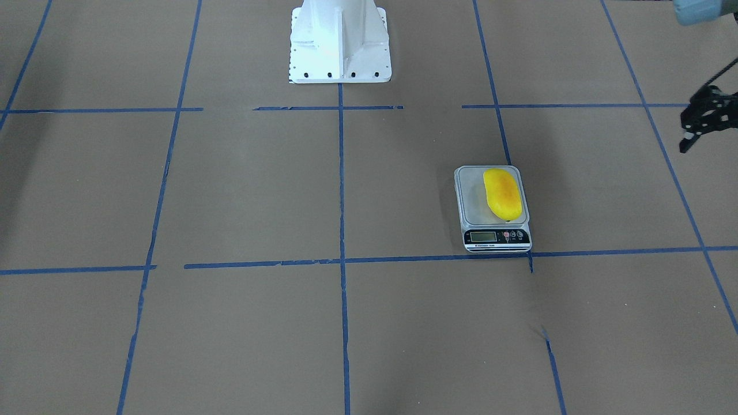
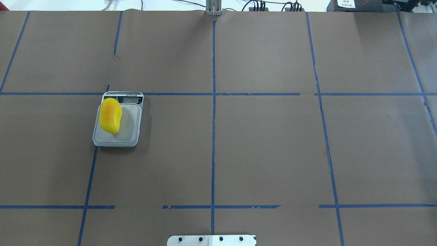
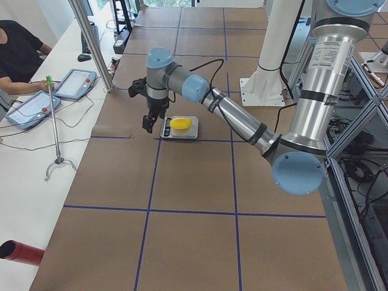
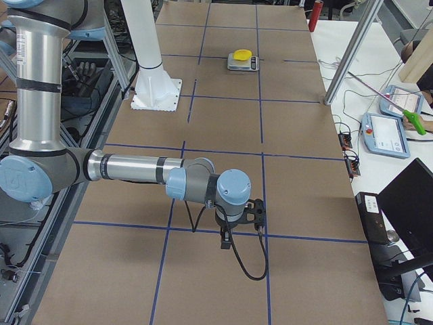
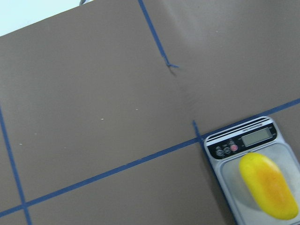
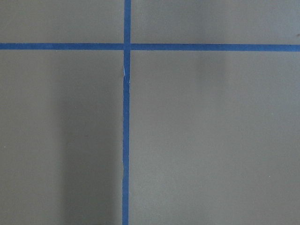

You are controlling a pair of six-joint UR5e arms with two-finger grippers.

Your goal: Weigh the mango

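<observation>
The mango (image 1: 503, 194) lies on the platform of a small grey digital scale (image 1: 476, 202), toward the platform's edge on the robot's left. It also shows in the overhead view (image 2: 110, 115) and the left wrist view (image 5: 268, 184), free of any gripper. My left gripper (image 1: 692, 135) hangs above the table, off to the side of the scale and apart from it. It is cut off by the frame edge in the front view, but it is open. My right gripper (image 4: 226, 240) hovers far from the scale, seen only in the exterior right view. It is open.
The white robot base (image 1: 340, 46) stands at the table's robot side. Blue tape lines (image 2: 213, 136) grid the brown table cover. Operators' tablets (image 3: 30, 109) and a metal pole (image 3: 91, 42) stand along the far side. A red cylinder (image 3: 18, 251) lies near the table's corner.
</observation>
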